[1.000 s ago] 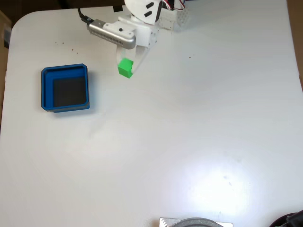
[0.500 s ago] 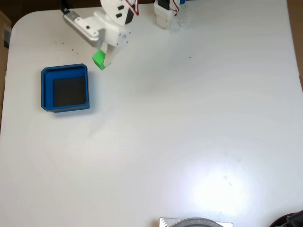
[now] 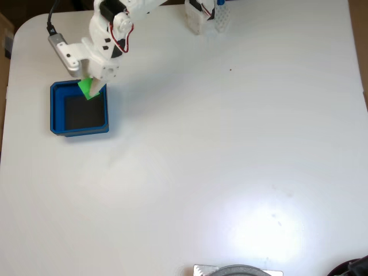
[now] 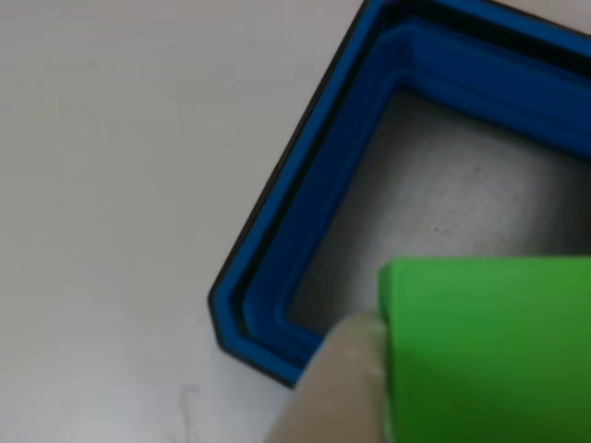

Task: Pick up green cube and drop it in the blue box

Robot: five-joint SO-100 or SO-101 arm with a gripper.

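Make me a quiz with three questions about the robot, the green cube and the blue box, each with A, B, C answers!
1. Where is the green cube in the fixed view?
A. Over the top edge of the blue box
B. In the middle of the table
C. Beside the grey thing at the bottom edge

2. What colour is the floor inside the blue box?
A. Yellow
B. Dark
C. Red

3. What is happening with the cube?
A. It lies flat on the box floor
B. It sits alone on the table
C. The gripper is holding it

Answers:
1. A, the cube overlaps the box's upper wall in the fixed view.
2. B, the inside looks dark in both views.
3. C, the cube sits between the white fingers, tilted above the box.
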